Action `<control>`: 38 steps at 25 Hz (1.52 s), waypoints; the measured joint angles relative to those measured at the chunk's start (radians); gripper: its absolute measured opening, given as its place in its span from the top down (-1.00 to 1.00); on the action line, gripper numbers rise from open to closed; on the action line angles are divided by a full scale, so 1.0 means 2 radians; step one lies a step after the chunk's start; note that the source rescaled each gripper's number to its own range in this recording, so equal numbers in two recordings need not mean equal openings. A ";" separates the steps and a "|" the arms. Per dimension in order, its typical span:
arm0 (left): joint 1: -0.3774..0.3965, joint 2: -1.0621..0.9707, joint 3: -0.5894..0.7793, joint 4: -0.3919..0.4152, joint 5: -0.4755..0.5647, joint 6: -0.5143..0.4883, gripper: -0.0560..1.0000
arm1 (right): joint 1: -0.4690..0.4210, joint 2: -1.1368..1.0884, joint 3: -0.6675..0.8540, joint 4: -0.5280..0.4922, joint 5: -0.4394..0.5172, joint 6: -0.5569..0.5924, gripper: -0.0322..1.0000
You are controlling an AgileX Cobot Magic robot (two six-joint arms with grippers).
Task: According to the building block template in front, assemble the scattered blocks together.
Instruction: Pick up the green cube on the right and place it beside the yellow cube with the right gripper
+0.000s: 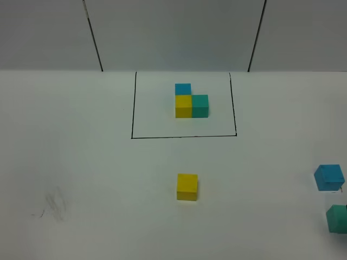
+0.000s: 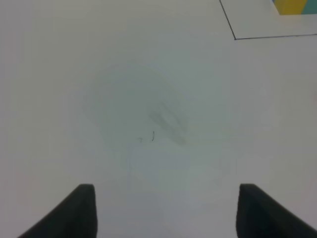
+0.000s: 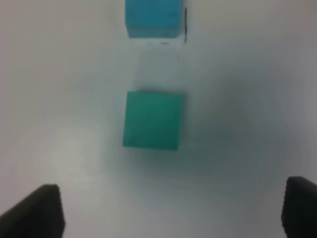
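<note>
We see a plain white desk point(image 1: 81, 162) with a matte top. A thin black rectangle point(image 1: 184, 136) is drawn on its far middle part, and inside it sits the building block template point(image 1: 191, 101): a yellow cube with a sky-blue one touching its far side and a teal-green one touching its right side, forming an L. Nearer to us, outside the frame and well apart from it, a single yellow cube point(image 1: 187, 187) rests flat near the desk's centre. At the right edge we find a sky-blue cube point(image 1: 329, 177) and, just nearer, a teal-green cube point(image 1: 338, 219), close together but apart. A faint grey smudge point(image 1: 56, 205) marks the near left area.
</note>
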 joint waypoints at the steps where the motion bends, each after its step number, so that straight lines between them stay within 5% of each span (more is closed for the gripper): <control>1: 0.000 0.000 0.000 0.000 0.000 0.000 0.18 | 0.000 0.016 0.000 -0.004 -0.005 0.006 -0.61; 10: 0.000 0.000 0.000 0.000 0.000 0.000 0.18 | 0.000 0.095 0.000 -0.009 -0.076 0.023 -0.58; 38: 0.000 0.000 0.000 0.000 0.000 0.000 0.18 | 0.000 0.269 0.000 0.005 -0.179 0.032 -0.49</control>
